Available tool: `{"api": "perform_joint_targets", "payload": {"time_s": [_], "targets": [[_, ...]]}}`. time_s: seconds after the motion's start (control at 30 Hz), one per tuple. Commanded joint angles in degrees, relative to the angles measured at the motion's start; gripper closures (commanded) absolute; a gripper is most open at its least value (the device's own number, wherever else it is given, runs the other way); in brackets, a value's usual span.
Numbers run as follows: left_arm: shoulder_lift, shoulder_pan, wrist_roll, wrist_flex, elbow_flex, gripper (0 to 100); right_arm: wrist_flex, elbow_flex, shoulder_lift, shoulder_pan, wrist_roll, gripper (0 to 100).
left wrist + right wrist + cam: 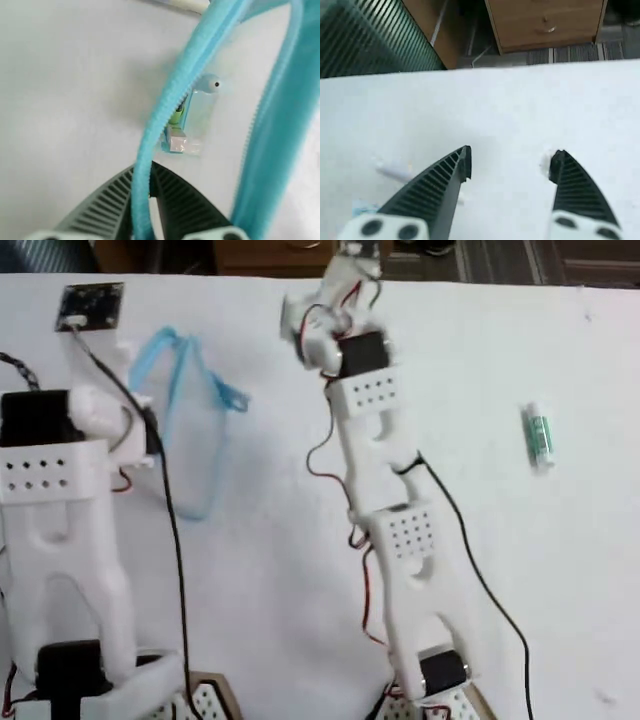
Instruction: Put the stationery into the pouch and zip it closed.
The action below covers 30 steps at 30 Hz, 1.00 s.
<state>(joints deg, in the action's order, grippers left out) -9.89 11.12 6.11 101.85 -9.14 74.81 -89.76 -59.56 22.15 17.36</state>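
Observation:
A clear pouch (190,440) with a blue zipper edge lies at the left of the table, its mouth open. My left gripper (146,192) is shut on one blue zipper edge (165,115) of the pouch. Through the clear side I see a green item and a small white piece (175,142) inside. A green and white stick (538,435) lies alone at the right of the table. My right gripper (512,162) hangs open over bare table near the far edge, nothing between its fingers. A pale pen-like thing (395,171) lies on the table beside it.
A small dark board (92,304) with a cable sits at the far left. The right arm (365,390) stretches up the table's middle, trailing red and black wires. Beyond the far edge stand a wooden cabinet (545,22) and a dark ribbed bin (370,35).

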Motion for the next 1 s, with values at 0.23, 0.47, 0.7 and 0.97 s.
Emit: {"api": "perform_joint_targets", "payload": {"time_s": [0.23,0.47,0.7,0.97], "targets": [[5.49,9.54,-0.70,0.18,-0.53,98,-9.10,-0.53,-9.45,5.41,9.49,74.5],[5.49,13.05,-0.44,0.53,-4.84,98,-10.59,-0.09,-10.07,10.15,29.89,74.2],[5.58,13.14,-0.44,0.53,-4.57,98,-10.42,0.35,-10.15,12.53,44.75,74.4],[6.02,13.14,0.88,0.18,-4.48,98,-20.09,13.80,-10.07,12.26,50.99,74.5]]}}
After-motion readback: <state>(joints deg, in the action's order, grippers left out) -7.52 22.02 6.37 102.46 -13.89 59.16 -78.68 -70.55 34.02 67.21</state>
